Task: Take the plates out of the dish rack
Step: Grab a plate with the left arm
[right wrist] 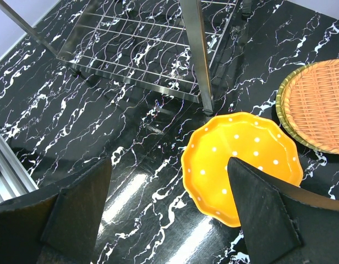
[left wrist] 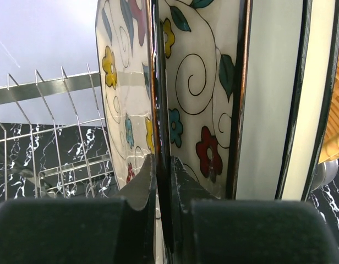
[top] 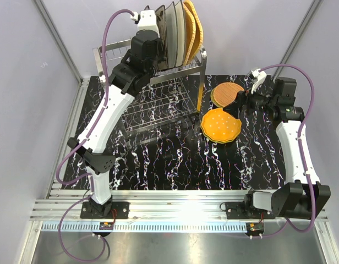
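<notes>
dish rack (top: 164, 107): shiny steel wire | bench (top: 175, 165): glossy black marbled surface | floral plate (left wrist: 200, 93): smooth glaze, reflections seen | woven plate (right wrist: 318, 104): rough matt basketwork | dotted orange plate (right wrist: 244, 159): smooth, sheen noted

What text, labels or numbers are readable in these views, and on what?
No readable text in any view.
The floral plate carries only painted flowers and swirls.
The orange dotted plate has only white dots.
The woven plate shows only weave.
No marking shows on the dish rack.
</notes>
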